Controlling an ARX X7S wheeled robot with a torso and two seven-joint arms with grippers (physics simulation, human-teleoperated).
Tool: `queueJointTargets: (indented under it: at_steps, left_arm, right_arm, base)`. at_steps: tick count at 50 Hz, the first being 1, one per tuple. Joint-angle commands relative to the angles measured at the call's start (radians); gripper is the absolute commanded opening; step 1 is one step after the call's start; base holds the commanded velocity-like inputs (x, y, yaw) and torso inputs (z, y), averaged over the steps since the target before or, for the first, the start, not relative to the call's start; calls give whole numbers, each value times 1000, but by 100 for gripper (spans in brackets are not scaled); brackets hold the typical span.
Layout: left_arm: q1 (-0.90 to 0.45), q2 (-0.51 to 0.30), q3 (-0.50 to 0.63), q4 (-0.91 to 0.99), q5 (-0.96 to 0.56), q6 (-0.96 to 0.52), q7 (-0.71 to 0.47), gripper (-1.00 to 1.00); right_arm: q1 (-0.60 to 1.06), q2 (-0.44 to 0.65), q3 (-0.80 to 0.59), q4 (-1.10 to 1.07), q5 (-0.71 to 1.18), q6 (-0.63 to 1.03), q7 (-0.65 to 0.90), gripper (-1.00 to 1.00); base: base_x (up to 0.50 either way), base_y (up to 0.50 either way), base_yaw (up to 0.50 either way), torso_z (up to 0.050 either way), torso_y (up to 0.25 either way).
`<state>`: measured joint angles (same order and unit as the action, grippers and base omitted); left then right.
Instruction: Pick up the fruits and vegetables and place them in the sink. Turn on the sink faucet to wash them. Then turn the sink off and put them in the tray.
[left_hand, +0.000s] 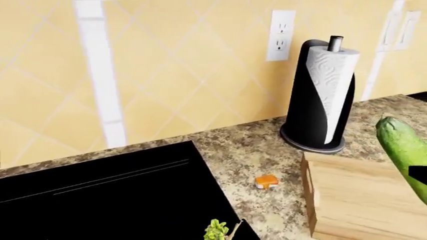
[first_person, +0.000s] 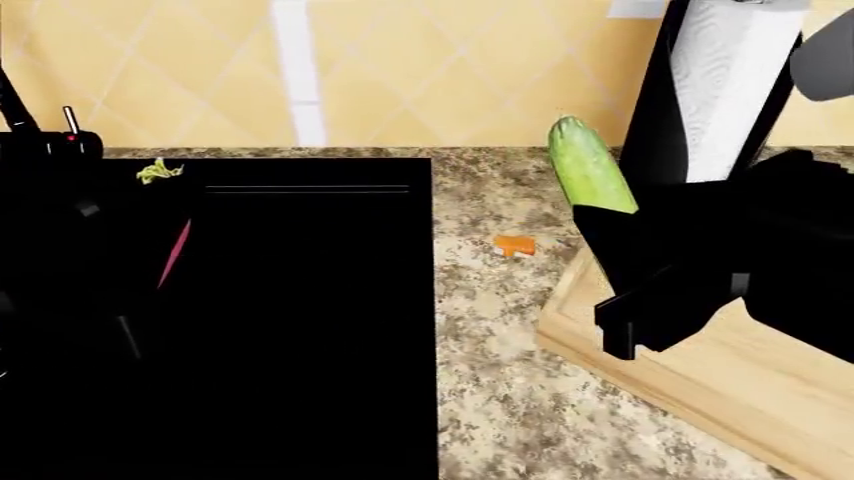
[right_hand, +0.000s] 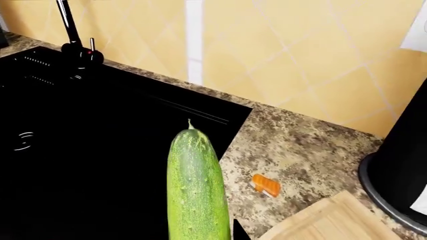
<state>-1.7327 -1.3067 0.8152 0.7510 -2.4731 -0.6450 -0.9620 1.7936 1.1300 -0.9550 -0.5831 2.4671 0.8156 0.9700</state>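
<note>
head view has the right gripper pinching the cucumber above the tray; washing looks finished, radish held in the left gripper, in view at the left.

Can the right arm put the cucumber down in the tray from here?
Probably yes. The right tool holds the cucumber just over the far end of the tray, and the wood below looks bare.
</note>
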Motion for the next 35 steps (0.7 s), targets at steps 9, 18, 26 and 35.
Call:
queueJointTargets:
  at_steps: [9,18,26,35]
  left_arm:
    - [10,2,-3,-1,8,5,0,-100]
    - [16,5,-3,-1,8,6,1,-100]
    - [16,13,-4,-3,7,2,-4,-100]
    - [18,18,-4,-10,10,-4,-4,-100]
  right_arm:
    - [-5,8,10,0,-14,6,-7,-100]
    - [-7,12,13,0,-14,7,-8,-100]
    - [-7,6,12,4,-14,10,-5,-100]
    - [-10,-3,7,6,-16,14,2,-100]
  base:
    - [-3,-500,0,0,0]
    - [-3,-500,0,0,0]
    - [-3,-500,0,0,0]
    - [-3,-500,0,0,0]
